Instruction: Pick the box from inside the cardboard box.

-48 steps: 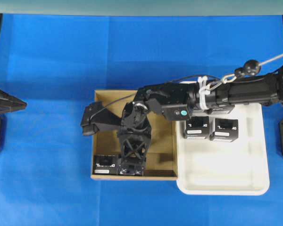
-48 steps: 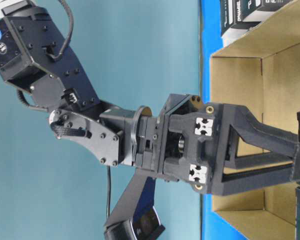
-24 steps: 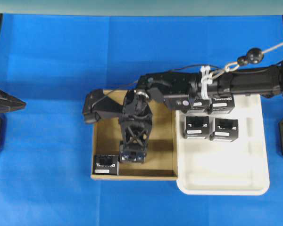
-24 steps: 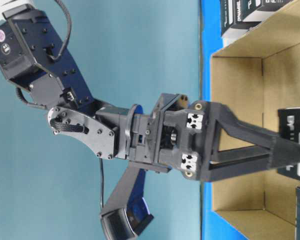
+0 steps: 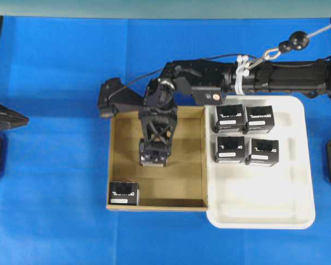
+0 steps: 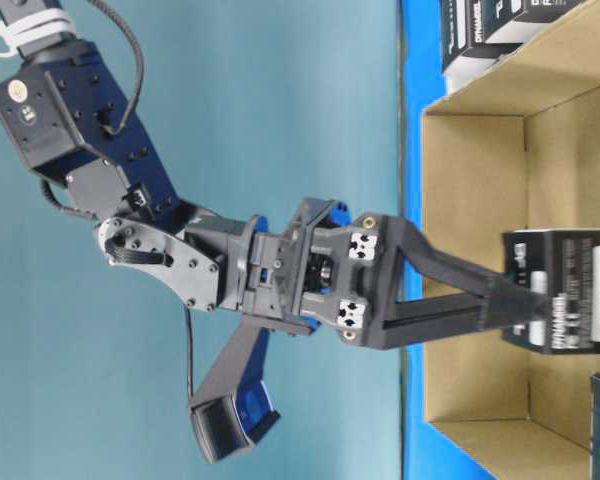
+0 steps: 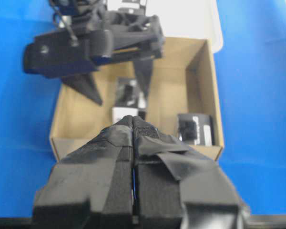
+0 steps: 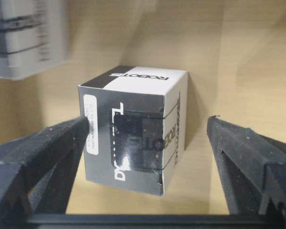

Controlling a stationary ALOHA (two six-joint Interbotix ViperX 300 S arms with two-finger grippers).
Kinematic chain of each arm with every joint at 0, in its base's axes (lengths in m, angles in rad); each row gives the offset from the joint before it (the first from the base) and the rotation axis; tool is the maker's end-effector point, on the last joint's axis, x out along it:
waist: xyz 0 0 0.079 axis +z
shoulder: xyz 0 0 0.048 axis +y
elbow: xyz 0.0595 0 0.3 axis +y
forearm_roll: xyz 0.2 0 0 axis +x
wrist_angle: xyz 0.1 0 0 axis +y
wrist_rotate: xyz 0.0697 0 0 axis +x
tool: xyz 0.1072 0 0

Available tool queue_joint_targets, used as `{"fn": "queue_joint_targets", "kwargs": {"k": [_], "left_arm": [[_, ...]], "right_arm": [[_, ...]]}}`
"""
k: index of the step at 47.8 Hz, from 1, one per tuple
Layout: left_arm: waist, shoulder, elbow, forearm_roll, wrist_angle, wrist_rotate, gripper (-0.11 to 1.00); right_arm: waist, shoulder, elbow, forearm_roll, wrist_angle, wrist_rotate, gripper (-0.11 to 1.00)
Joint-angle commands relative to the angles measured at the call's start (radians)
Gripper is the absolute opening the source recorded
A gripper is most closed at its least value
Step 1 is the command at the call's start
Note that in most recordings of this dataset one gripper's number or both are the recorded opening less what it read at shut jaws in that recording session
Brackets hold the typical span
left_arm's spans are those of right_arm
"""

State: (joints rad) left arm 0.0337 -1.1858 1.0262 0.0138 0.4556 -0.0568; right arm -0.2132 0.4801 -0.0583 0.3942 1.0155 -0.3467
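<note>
My right gripper (image 5: 153,154) reaches down into the cardboard box (image 5: 182,182) from the tray side. It is open wide around one black box (image 5: 153,162), which sits askew between its fingers, on the carton floor (image 6: 480,180). In the right wrist view the box (image 8: 128,133) presses against the left finger (image 8: 62,143), and a strip of cardboard shows beside the other finger. A second black box (image 5: 123,193) sits in the carton's front left corner. My left gripper (image 7: 133,118) is shut and empty, hanging back outside the carton's left wall (image 7: 86,143).
A white tray (image 5: 259,210) touches the carton's right wall, with several black boxes (image 5: 229,118) in its back half. The right arm (image 5: 276,83) spans the tray's back edge. Blue cloth covers the table all round.
The right gripper has drawn back from the carton's front wall to its middle, sliding the box with it. The left gripper has not moved.
</note>
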Motion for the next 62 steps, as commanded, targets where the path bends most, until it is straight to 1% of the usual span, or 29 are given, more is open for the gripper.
{"fn": "queue_joint_targets", "kwargs": {"k": [1, 17, 24, 30, 36, 39, 49, 52, 58, 62], "left_arm": [[0.005, 0.003, -0.023, 0.003, -0.005, 0.002, -0.06], [0.006, 0.0, -0.026, 0.003, -0.005, 0.0, -0.06], [0.006, -0.006, -0.028, 0.003, -0.006, 0.0, -0.06], [0.006, -0.012, -0.031, 0.003, -0.006, 0.0, -0.06], [0.005, -0.018, -0.034, 0.003, -0.005, 0.0, -0.06], [0.005, -0.02, -0.035, 0.003, -0.005, 0.0, -0.06], [0.005, -0.026, -0.038, 0.003, -0.006, 0.0, -0.06], [0.005, -0.028, -0.04, 0.003, -0.006, 0.0, -0.06], [0.006, -0.028, -0.04, 0.003, -0.005, -0.002, -0.06], [0.006, -0.029, -0.04, 0.003, -0.005, -0.002, -0.06]], "right_arm": [[-0.015, 0.014, -0.002, -0.012, 0.005, -0.009, 0.97], [0.003, 0.005, -0.017, -0.005, 0.008, -0.009, 0.97], [0.011, -0.014, -0.058, -0.005, 0.026, 0.006, 0.97], [0.011, -0.031, -0.115, -0.011, 0.072, 0.041, 0.97], [0.008, -0.046, -0.167, -0.012, 0.112, 0.061, 0.97], [0.006, -0.057, -0.198, -0.012, 0.147, 0.066, 0.97], [-0.002, -0.112, -0.324, -0.014, 0.319, 0.071, 0.97], [-0.003, -0.132, -0.36, -0.02, 0.365, 0.086, 0.97], [-0.005, -0.163, -0.41, -0.054, 0.431, 0.14, 0.97], [-0.005, -0.181, -0.436, -0.097, 0.483, 0.167, 0.97]]}}
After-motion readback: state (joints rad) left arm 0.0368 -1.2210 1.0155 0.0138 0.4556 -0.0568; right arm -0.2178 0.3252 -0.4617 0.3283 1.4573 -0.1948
